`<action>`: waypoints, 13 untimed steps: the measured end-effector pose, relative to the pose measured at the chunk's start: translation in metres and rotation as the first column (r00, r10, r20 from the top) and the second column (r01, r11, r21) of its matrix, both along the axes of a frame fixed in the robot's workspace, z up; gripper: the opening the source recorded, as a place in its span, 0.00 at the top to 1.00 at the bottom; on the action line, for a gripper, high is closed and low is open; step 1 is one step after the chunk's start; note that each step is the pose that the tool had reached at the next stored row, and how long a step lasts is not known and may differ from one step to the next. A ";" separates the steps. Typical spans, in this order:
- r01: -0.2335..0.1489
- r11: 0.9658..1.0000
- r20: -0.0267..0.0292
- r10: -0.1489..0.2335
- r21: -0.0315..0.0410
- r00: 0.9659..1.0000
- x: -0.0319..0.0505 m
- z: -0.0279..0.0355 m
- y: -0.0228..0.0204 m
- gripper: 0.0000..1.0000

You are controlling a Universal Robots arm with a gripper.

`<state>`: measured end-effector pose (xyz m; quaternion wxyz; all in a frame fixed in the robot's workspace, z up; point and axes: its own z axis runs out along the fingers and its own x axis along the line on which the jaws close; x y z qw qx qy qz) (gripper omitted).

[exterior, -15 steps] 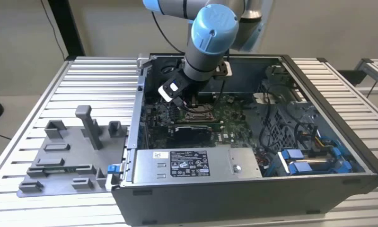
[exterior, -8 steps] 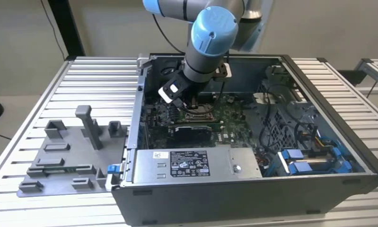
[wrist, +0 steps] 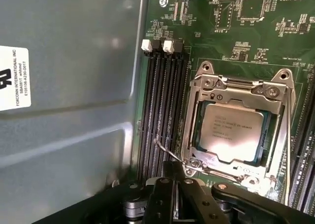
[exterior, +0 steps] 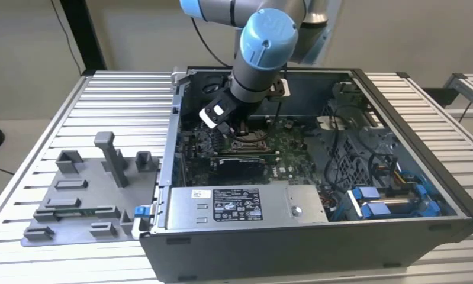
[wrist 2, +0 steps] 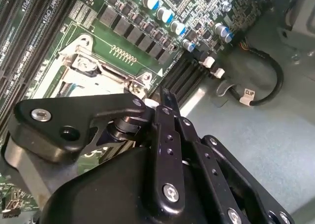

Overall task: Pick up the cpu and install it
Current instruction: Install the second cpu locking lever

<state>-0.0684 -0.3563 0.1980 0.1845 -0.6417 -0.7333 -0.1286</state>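
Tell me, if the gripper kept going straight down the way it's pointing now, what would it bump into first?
Probably the motherboard just beside the socket frame, where the cpu already sits. The gripper points down at the socket's edge near the memory slots; depth is hard to judge.

cpu: small flat square chip, silvery metal top with faint print, glare on the lower part. Lies flat, seated square inside the metal-framed socket on the green motherboard. In the first wrist view, black memory slots run alongside at its 9 o'clock.
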 end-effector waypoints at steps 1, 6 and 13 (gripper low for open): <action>0.000 1.000 0.000 0.000 -0.001 1.000 0.0012 0.0000 0.0002 1.00; 0.000 1.000 0.000 0.000 -0.007 1.000 0.0045 -0.0005 0.0013 1.00; 0.000 1.000 0.000 0.000 -0.017 1.000 0.0091 -0.0018 0.0032 1.00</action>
